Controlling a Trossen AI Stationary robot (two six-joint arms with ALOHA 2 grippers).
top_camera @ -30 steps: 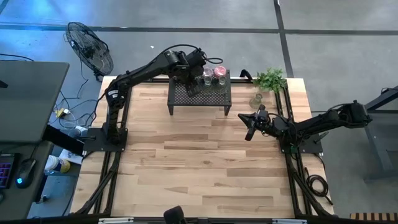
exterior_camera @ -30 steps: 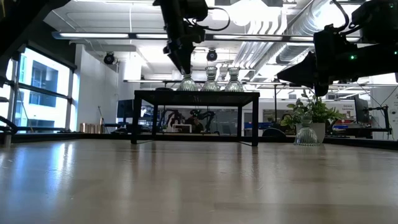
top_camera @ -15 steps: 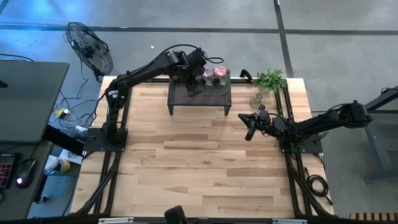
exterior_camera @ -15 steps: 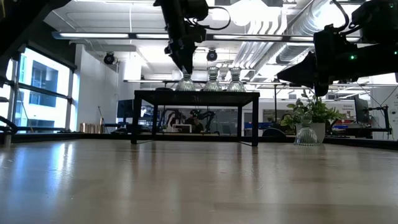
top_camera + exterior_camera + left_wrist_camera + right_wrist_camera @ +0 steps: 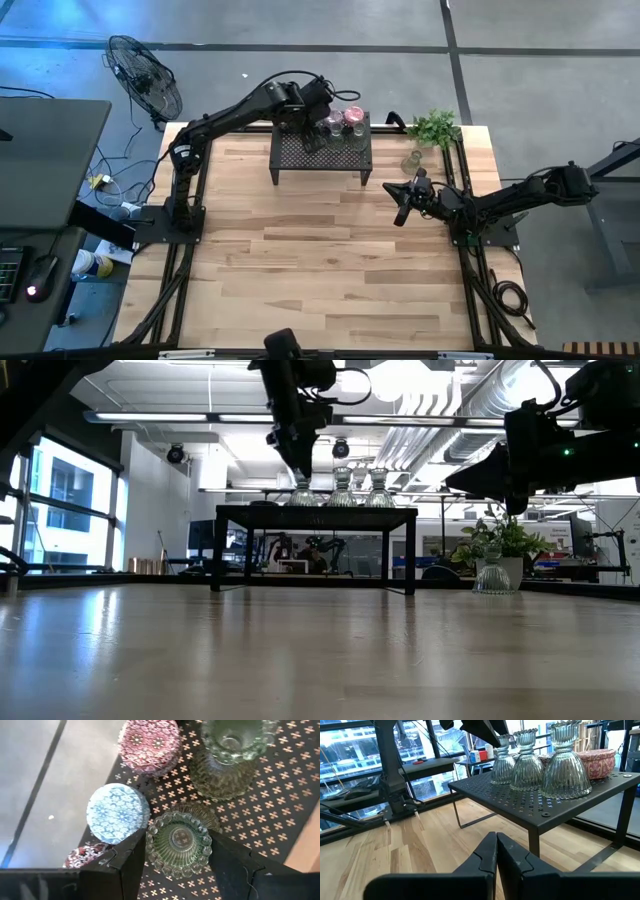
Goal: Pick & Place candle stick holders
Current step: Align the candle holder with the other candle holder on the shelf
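I see bare wooden table (image 5: 300,260) all around my right gripper (image 5: 401,212), which hangs closed and empty in front of the black mesh rack (image 5: 320,155). My left gripper (image 5: 177,857) sits over the rack's left half, its fingers straddling a green glass holder (image 5: 179,840) with gaps either side, a touch wider than a second ago. Only its wrist view shows the blue holder (image 5: 118,813) just beside one finger. A clear holder (image 5: 494,576) stands by the plant (image 5: 436,127).
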